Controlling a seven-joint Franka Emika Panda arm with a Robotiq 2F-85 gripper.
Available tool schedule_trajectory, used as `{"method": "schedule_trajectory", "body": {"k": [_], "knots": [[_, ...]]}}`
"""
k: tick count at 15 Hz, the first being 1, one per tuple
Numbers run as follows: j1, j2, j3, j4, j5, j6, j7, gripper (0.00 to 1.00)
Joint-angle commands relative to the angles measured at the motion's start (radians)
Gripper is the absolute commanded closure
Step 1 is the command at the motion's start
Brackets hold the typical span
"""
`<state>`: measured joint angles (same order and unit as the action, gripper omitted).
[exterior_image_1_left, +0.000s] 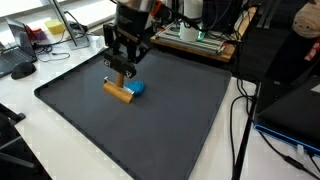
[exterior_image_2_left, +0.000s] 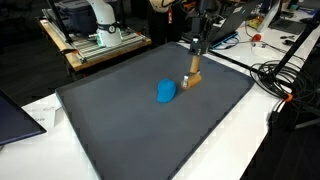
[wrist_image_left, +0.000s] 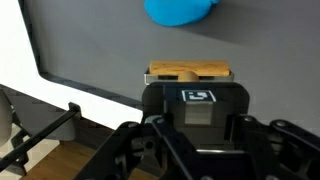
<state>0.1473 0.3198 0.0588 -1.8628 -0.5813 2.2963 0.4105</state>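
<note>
While the claw (exterior_image_1_left: 122, 72) is clamping the roller (wrist_image_left: 188, 72), roller's long axis is lying crosswise, left-right in wrist view, directly under it; blue obj. (wrist_image_left: 180, 10) is sitting just beyond, apart.

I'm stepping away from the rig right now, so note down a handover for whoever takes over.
The gripper is shut on the light-brown wooden roller.
The roller is tilted over the dark grey mat; a blue rounded lump lies on the mat close beside it.
Done: roller gripped.
Left: roller not yet released.
</note>
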Motion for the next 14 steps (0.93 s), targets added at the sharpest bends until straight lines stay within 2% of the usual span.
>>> {"method": "schedule_trajectory", "body": {"k": [1,9,10,11,14], "knots": [[-0.054,-0.095,-0.003,-0.072,0.167,0.042,-0.187,0.77],[-0.162,-0.139,-0.006,-0.075,0.485,0.012,-0.573,0.77],[-0.129,-0.096,-0.020,-0.046,0.418,0.016,-0.486,0.77],[-0.135,-0.097,-0.023,-0.045,0.426,0.016,-0.501,0.52],[-0.129,-0.087,-0.024,-0.045,0.425,0.016,-0.497,0.52]]}}
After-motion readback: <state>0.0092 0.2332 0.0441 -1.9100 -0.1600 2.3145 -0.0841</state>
